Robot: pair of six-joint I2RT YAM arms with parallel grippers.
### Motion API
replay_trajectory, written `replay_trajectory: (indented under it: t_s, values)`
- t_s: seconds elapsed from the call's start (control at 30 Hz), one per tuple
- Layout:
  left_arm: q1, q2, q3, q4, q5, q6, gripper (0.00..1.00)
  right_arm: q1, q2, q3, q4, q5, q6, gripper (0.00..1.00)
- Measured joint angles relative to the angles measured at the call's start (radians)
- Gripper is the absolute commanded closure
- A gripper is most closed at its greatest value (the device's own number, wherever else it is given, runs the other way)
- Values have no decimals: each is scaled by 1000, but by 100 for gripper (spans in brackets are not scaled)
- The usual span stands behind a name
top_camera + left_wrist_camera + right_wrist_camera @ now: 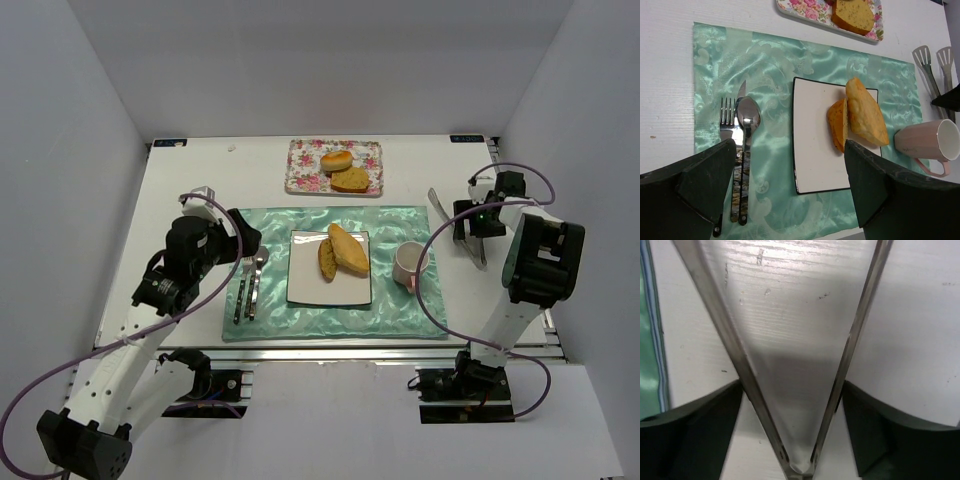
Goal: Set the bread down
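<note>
Two golden bread pieces (348, 250) (327, 260) lie on the white square plate (305, 285); the left wrist view shows them too (867, 112) (838, 124). A round bun (336, 160) and a bread slice (351, 180) sit on the floral tray (300, 175) at the back. My left gripper (245, 238) (790, 145) is open and empty above the placemat's left part. My right gripper (468, 225) (792, 385) is low at the metal tongs (440, 208) (720, 325) on the table, one finger on each side of their spread arms near the hinge.
A green placemat (400, 320) holds the plate, a fork (241, 290), a spoon (256, 285) and a pink mug (410, 263) right of the plate. White walls close in the table on three sides.
</note>
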Motion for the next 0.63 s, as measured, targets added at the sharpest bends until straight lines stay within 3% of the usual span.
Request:
replay_trajectory:
  t_s: [0.23, 0.47, 0.63]
  values:
    - [0, 11, 0, 1, 0, 6, 2, -55, -84, 2, -96, 1, -73, 11]
    - [0, 9, 0, 21, 2, 3, 2, -92, -349, 40, -140, -54, -95, 11]
    - [0, 36, 9, 37, 22, 4, 2, -64, -516, 38, -79, -140, 5, 11]
